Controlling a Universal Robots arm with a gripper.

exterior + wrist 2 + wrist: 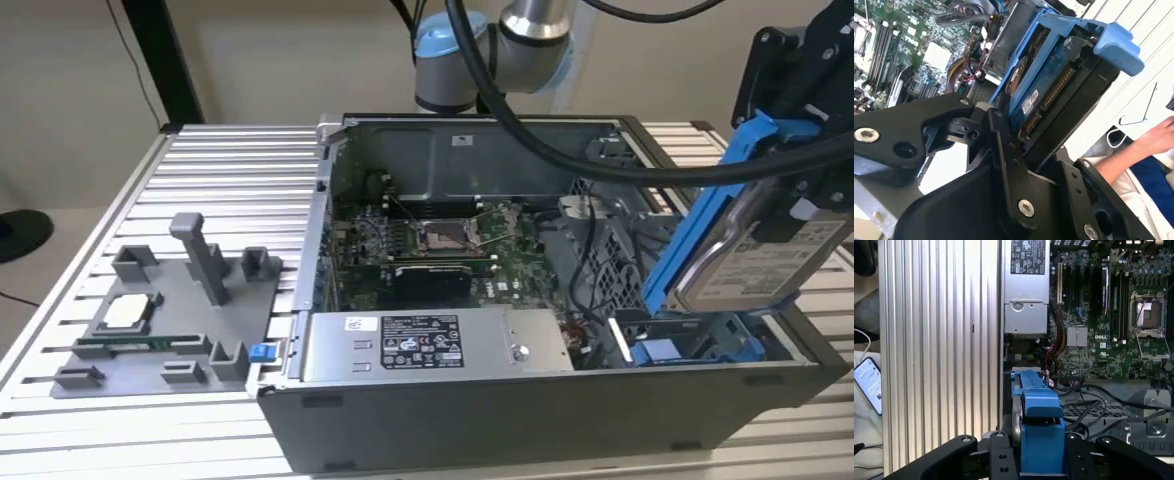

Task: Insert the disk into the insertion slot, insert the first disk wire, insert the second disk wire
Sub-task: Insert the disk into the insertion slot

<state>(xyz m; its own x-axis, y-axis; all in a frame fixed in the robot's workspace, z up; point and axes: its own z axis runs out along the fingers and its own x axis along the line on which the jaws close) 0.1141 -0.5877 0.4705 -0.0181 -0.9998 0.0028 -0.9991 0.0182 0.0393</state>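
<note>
My gripper [790, 140] is shut on the disk [754, 255], a silver drive with a white label in a bright blue carrier. It holds the disk steeply tilted over the open computer case's corner at the exterior view's right. The disk's lower end dips toward the insertion slot [694, 348], a grey bay with blue rails. In both wrist views the black fingers [1004, 145] clamp the carrier's sides, with the disk [1049, 85] [1039, 425] between them. Loose red and yellow wires [974, 70] lie in the case beside the bay.
The silver labelled power-supply box [427, 345] sits along the case front, with the motherboard [441, 240] behind it. A grey fixture [160, 320] holding parts stands on the ribbed table at the exterior view's left. A person's arm [1139, 145] and a phone [869, 382] are beside the table.
</note>
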